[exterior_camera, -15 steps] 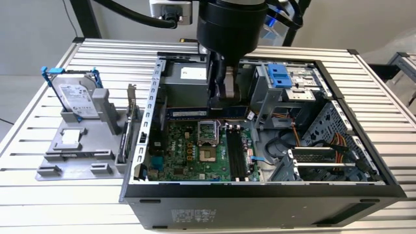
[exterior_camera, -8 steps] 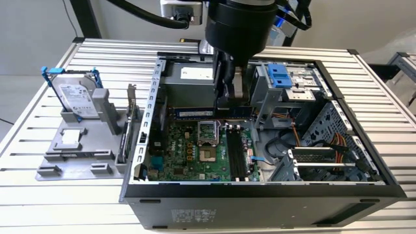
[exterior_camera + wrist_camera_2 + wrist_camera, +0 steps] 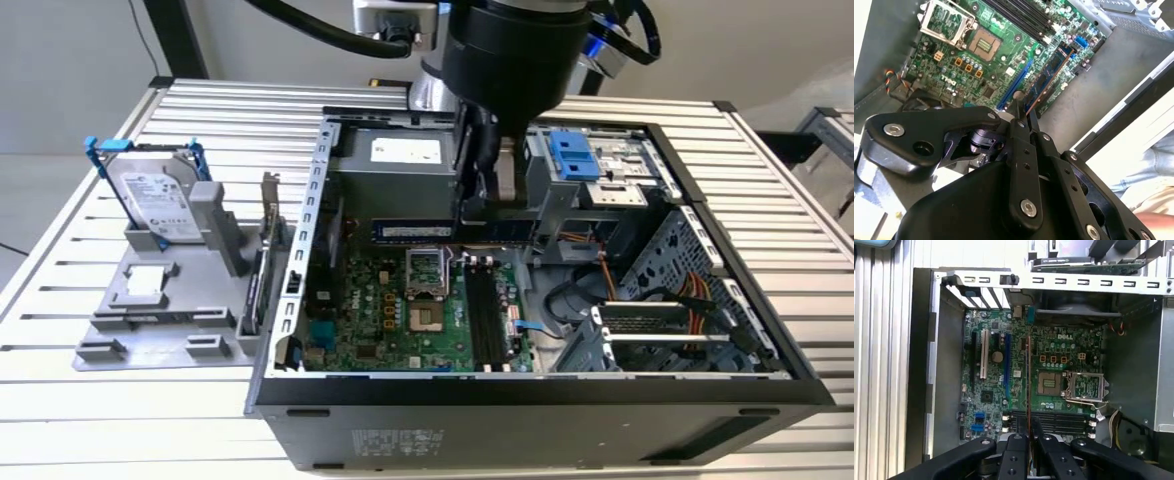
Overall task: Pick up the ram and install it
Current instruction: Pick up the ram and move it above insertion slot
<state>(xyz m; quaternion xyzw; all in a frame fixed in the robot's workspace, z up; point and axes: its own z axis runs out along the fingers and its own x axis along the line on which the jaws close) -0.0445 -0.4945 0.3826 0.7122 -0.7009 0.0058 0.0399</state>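
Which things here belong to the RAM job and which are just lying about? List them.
Belongs to the job:
- long thin dark ram stick, clamped in the black tool
- black memory slots on the green motherboard
- open dark computer case

Just lying about:
- silver hard drive in a blue bracket
- grey plastic stand holding it
- ribbed aluminium table

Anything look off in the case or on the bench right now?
Nothing stands out. The ram is held in the jaws above the motherboard, not seated. The memory slots look empty and undamaged. The hard drive stands in its gray holder on the exterior view's left.
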